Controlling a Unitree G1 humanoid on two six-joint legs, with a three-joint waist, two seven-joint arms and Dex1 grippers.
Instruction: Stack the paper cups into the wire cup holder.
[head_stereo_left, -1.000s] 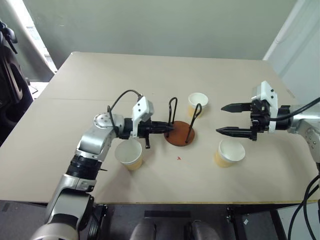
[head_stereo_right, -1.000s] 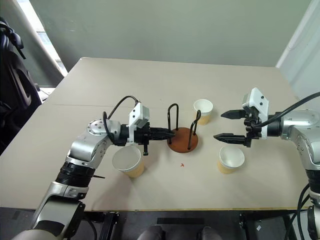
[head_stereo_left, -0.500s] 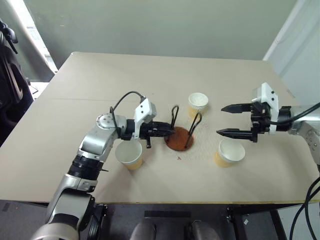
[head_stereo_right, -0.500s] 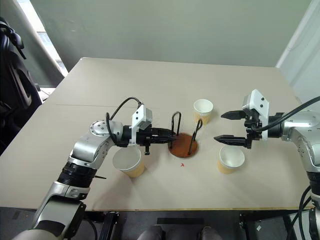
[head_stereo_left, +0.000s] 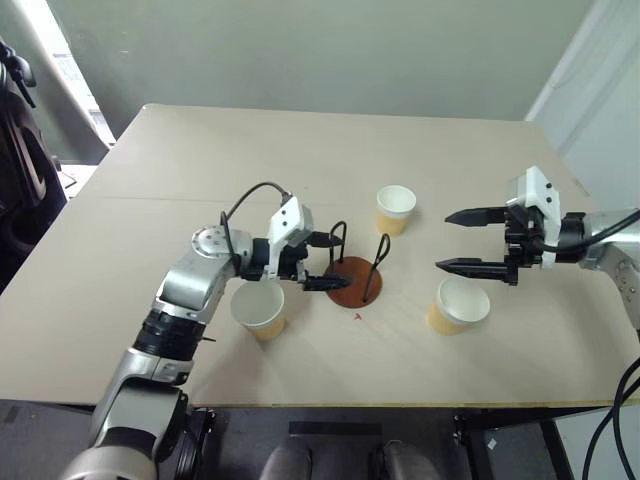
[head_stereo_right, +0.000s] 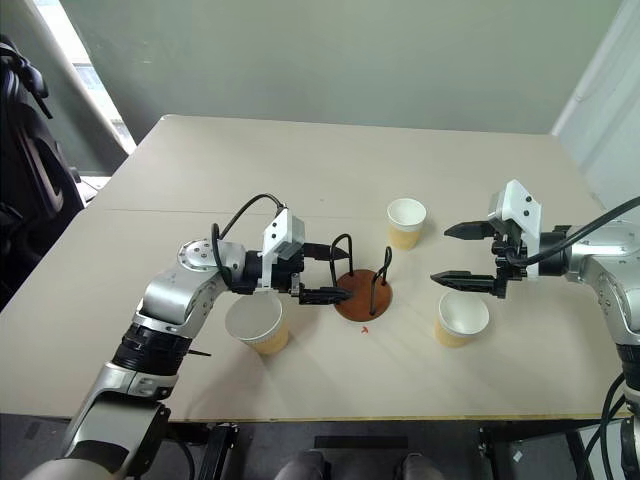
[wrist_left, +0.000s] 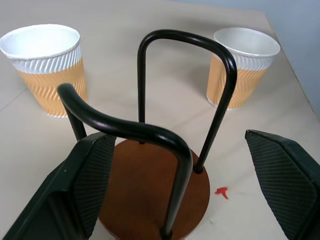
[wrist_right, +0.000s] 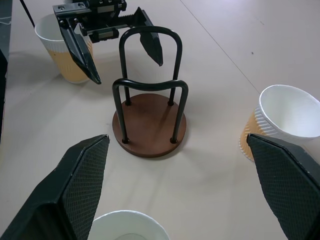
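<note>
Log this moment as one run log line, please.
left gripper: open beside wire cup holder | right gripper: open, empty | paper cups: three on table, none stacked

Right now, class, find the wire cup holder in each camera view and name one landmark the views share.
Left eye view: wire cup holder mid-table, beside the left gripper.
Right eye view: mid-table again.
Left wrist view: close up, loops rising from the brown base.
Right wrist view: centre, upright.
Shared landmark: the far paper cup on the table beside the base.
</note>
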